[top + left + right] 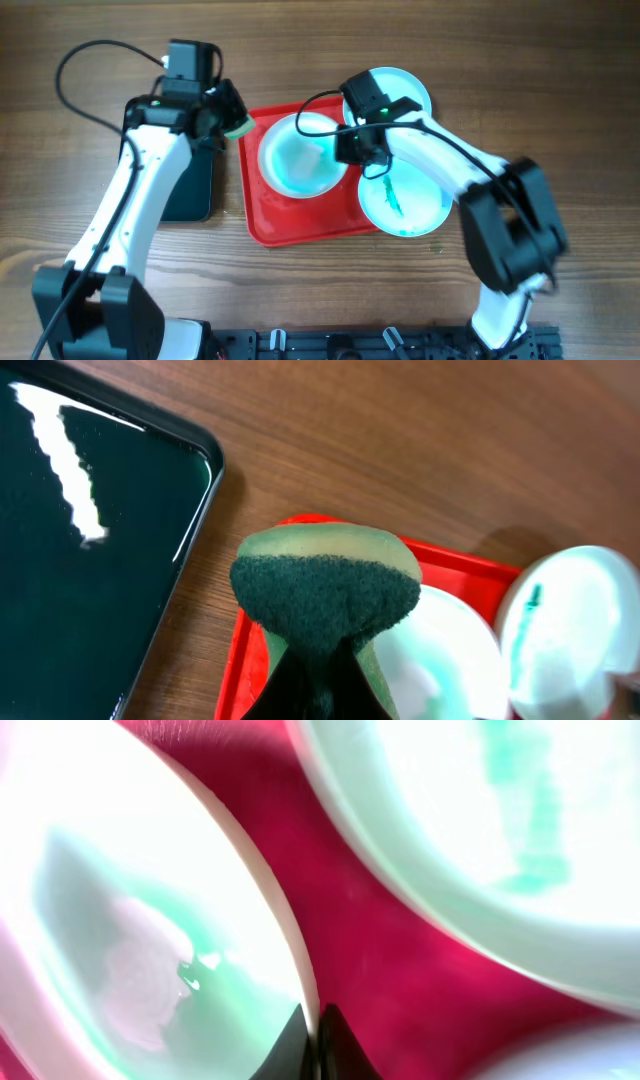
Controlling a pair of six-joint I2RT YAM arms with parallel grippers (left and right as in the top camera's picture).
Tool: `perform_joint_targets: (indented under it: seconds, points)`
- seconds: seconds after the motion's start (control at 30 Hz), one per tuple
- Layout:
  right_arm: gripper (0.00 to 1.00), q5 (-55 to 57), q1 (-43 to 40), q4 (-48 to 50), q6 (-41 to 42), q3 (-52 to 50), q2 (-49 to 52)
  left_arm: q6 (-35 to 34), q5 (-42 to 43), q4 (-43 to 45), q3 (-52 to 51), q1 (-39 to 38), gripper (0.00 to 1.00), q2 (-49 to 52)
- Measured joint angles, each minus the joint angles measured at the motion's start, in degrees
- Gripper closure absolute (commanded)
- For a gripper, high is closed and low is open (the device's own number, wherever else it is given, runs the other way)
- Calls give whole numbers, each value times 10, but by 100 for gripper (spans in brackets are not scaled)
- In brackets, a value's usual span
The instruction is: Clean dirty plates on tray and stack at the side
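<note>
Black left fingers (300, 685): pressed together on a small green sponge (325, 585), and it's a firm pinch. The dark scouring face looks at the wrist camera, with paler foam behind it.
Sponge position: up in the air right at the far left corner of the large red rectangular plastic tray (300, 228), over the tray's rim.
Right fingers (288, 1045): clamped shut on the right-hand rim of the white round shallow plate (130, 920). The rim runs straight down in between the two tips.
White plate: held just over the left half of the red tray, glossy, with a pale turquoise tint in its well.
Near turquoise plate (405, 205): pale turquoise and round, at the tray's right end, just beside the white one. A teal-green smear shows in its well.
Far turquoise plate (395, 90): at the tray's far right corner, partly covered by the right arm.
Stacking: no two plates lie on top of each other; all three are side by side.
Dark green tray (190, 190): left of the red tray, under the left arm, with a strip of wood between the two.
Wooden worktop (80, 230): brown wood grain, carrying both trays.
</note>
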Motion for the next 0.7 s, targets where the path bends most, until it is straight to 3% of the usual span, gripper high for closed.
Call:
perform_joint_targets:
  seconds: [0.2,0.53,0.7]
  points:
    - [96,264,49,-57,-9,0,-132,0,30,-7,0,5,96,8]
    - [96,663,215,-115,-14,0,-136,0,42,-7,0,5,96,71]
    - [96,786,271,-114,-14,0,-136,0,46,-7,0,5,96,83]
